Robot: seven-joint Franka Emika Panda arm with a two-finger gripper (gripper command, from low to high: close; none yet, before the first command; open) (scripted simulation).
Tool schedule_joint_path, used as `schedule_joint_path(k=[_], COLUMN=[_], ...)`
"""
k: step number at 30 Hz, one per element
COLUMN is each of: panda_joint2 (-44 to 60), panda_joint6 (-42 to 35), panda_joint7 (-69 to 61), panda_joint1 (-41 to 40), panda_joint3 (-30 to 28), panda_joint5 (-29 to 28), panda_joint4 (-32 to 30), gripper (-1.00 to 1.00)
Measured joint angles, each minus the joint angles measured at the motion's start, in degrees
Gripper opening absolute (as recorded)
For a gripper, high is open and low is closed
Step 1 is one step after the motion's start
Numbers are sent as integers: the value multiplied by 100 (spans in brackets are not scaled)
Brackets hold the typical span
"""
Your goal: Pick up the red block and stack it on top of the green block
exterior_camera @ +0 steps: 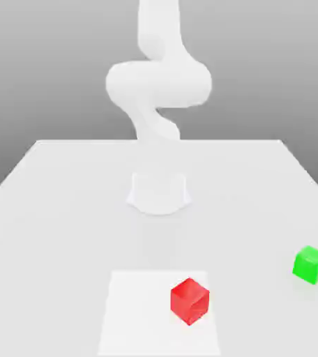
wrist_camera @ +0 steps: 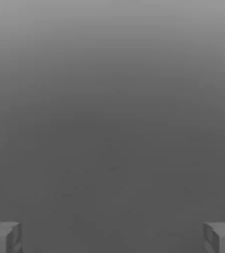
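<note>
red block (exterior_camera: 190, 300), green block (exterior_camera: 310, 264), hand (wrist_camera: 112, 237) spread

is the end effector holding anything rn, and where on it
Nothing is held: the end effector is open, and the red block sits untouched on the table.

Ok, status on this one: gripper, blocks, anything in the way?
Gripper open, holding nothing. Red block on table, green block apart, toward the exterior view's right. Nothing between them.

A red block (exterior_camera: 190, 300) sits on the white table (exterior_camera: 50, 209), well apart from a green block (exterior_camera: 310, 264).
</note>
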Motion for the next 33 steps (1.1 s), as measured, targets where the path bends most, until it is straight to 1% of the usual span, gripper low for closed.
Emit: schedule_joint_path(k=[8,16,21,26,27,33], panda_joint2=[1688,3355,4408,5456,5646,5741], panda_joint6=[894,1772,2339,3155,3315,3408], panda_joint7=[1836,3812,5053,5689,5776,5823], panda_joint1=[-411,-668,-551,-271,-163,-110], panda_joint3=[670,1196,1202,787,654,589], panda_joint5=[68,-123,-356,-1017,-1126,-1185], panda_joint4=[-760,-1505,-1927,-1840,-1810,-1796], gripper=[0,0,0,0,-100,-100])
